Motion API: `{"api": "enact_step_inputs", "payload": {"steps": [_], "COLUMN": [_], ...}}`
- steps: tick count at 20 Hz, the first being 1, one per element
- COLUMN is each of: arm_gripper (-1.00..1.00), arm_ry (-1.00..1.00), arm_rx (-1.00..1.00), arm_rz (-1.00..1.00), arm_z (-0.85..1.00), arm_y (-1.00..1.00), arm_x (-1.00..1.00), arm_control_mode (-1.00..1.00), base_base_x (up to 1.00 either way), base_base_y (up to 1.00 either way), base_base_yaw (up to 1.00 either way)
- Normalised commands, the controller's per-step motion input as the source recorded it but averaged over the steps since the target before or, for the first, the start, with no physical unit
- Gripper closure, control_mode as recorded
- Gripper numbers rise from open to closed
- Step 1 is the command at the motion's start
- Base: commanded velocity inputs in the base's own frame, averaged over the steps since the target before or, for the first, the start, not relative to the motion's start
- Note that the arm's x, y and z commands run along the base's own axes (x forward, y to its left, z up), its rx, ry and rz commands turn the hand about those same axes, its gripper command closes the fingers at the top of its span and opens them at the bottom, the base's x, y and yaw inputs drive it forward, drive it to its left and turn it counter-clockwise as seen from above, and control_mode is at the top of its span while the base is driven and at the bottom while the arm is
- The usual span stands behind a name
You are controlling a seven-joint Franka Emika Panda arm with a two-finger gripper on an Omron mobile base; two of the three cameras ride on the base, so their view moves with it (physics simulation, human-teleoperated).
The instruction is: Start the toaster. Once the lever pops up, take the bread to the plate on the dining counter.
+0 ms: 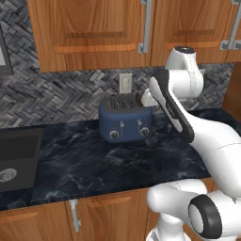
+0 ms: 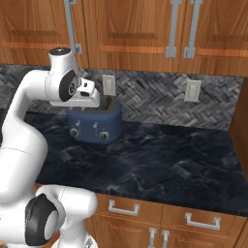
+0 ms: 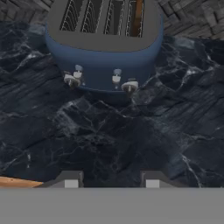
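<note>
While hovering above the counter [image 3: 109, 140] in front of the toaster [image 3: 104, 48], jaws partly open and empty, bread [image 3: 138, 17] sitting in the right-end slot: risks missing or slipping off a small lever [image 3: 116, 75], leaving toaster unstarted, or nudging the toaster backward.

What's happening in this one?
The robot's gripper hangs open and empty above the black worktop, in front of the dark-blue toaster. The bread sits in the toaster's rightmost slot as seen from the hand view. Nothing is being gripped or touched at this moment.
</note>
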Motion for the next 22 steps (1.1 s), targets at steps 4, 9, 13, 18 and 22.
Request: {"api": "enact_step_inputs", "payload": {"steps": [4,9,13,18,22], "arm_gripper": [-1.0,-1.0,-1.0,-1.0,-1.0], "arm_ry": [-0.05,-0.19,-0.24,-0.18,-0.1], "arm_rx": [0.0,0.0,0.0,0.0,0.0], "arm_rz": [0.0,0.0,0.0,0.0,0.0], "arm_z": [-0.16,-0.24,-0.19,-0.19,-0.22], "arm_y": [0.0,0.0,0.0,0.0,0.0], "arm_x": [0.0,0.0,0.0,0.0,0.0], "arm_control_mode": [-1.0,-1.0,-1.0,-1.0,-1.0], "base_base_x": [0.0,0.0,0.0,0.0,0.0], "base_base_y": [0.0,0.0,0.0,0.0,0.0], "base_base_yaw": [0.0,0.0,0.0,0.0,0.0]}}
